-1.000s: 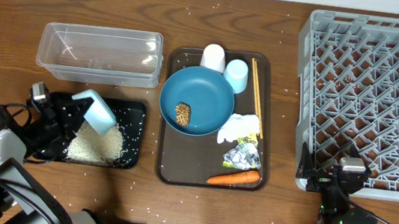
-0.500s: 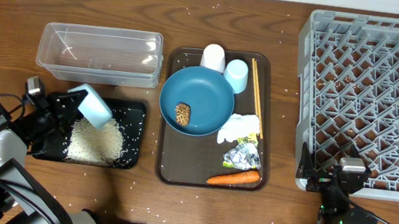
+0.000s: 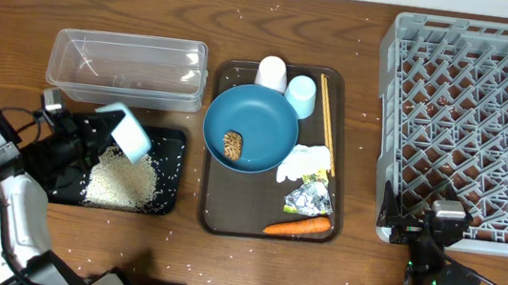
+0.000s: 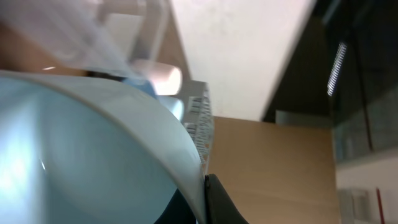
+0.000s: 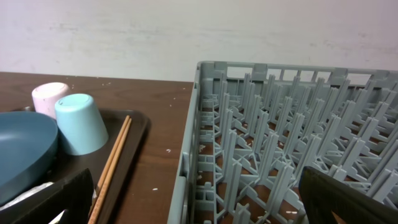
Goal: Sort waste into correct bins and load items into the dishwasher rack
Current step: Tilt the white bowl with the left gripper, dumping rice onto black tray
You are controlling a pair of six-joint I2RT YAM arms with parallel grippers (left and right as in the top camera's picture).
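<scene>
Holding the pale blue-white bowl [image 3: 126, 134] tilted above the shallow black tray [image 3: 174, 151], the left fingers [image 3: 87, 134] are clamped on its edge. The tilt looks meant to spill the food out, and a heap of white rice [image 3: 121, 183] lies in the tray beneath. Behind it the clear tub [image 3: 131, 44] stands empty, probably kept for dry waste. On the brown tray [image 3: 227, 207] wait the dark-blue plate [image 3: 271, 116] with its food lump [image 3: 232, 144], two upturned cups, the chopsticks [image 3: 326, 122], the tissue [image 3: 308, 158], the foil [image 3: 309, 201] and the carrot [image 3: 297, 226]. Farthest right, the right fingers [image 5: 56, 199] stand wide apart, holding nothing, beside the grey rack [image 3: 478, 111], likely ready to load it.
</scene>
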